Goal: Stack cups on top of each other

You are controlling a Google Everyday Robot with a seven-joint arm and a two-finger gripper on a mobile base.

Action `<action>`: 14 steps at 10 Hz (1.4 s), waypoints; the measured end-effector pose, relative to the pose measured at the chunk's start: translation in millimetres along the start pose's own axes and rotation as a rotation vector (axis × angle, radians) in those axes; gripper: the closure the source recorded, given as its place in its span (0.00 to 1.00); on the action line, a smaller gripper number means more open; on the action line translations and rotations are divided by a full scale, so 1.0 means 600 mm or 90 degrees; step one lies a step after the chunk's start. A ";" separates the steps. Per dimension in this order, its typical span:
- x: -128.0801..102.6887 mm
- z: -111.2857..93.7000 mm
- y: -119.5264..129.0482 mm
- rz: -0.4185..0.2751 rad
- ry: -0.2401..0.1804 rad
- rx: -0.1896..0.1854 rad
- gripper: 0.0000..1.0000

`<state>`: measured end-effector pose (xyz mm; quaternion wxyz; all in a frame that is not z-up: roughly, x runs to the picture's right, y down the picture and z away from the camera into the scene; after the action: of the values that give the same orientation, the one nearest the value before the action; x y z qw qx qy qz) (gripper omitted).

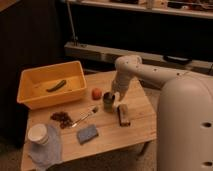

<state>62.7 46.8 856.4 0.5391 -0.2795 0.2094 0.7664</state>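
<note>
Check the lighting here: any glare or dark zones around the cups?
Camera view: warm, dim light; the table is evenly lit, the backdrop at left nearly black. Camera view: the white cup is brightest, without glare. Camera view: the dark cup, right under the gripper, stands out against the lit table.

Place: looking like a robot lab | Evidence: small wooden bench (141,107) standing before dark shelving (150,10), yellow bin (47,98) sitting on it | Pincer (111,95): hanging over bench, right of middle
</note>
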 end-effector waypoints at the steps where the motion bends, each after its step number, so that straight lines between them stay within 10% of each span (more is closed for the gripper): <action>1: -0.002 0.007 -0.002 0.003 0.004 -0.002 0.53; 11: -0.007 0.084 -0.004 0.004 0.047 -0.005 0.54; 14: -0.006 0.096 0.004 -0.005 0.057 -0.007 0.81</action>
<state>49.5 79.2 902.5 0.5309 -0.3171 0.2280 0.7521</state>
